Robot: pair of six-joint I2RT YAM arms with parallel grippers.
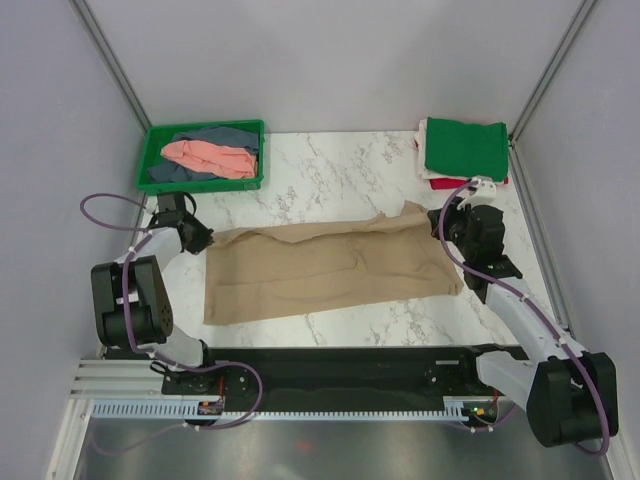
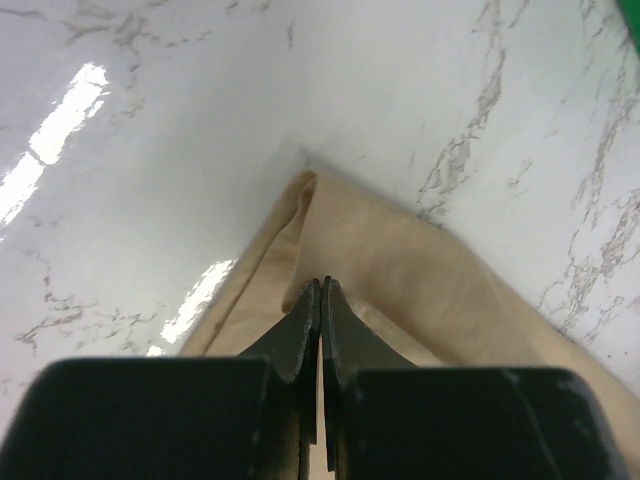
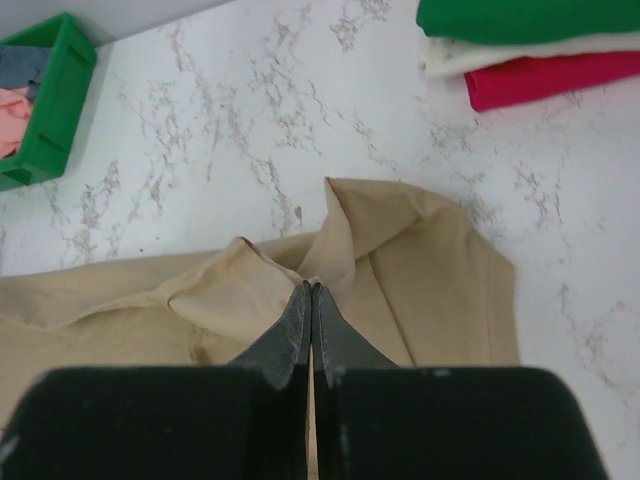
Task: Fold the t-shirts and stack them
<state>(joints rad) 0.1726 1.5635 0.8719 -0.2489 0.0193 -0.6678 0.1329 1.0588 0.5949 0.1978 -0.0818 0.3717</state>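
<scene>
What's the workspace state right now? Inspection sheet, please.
Surface: white marbled table, with a shirt spread across its middle.
Job's things: tan t-shirt laid out flat; pink t-shirt and grey-blue t-shirt crumpled in the green tray, far left; folded stack far right, green t-shirt on top, red t-shirt underneath.
Clutter: nothing seen.
Grippers: left gripper fingers shut on the tan t-shirt's left end; right gripper fingers shut on a puckered fold at its right end.
Cables: purple cables loop beside both arms.
Surroundings: grey walls on three sides.
</scene>
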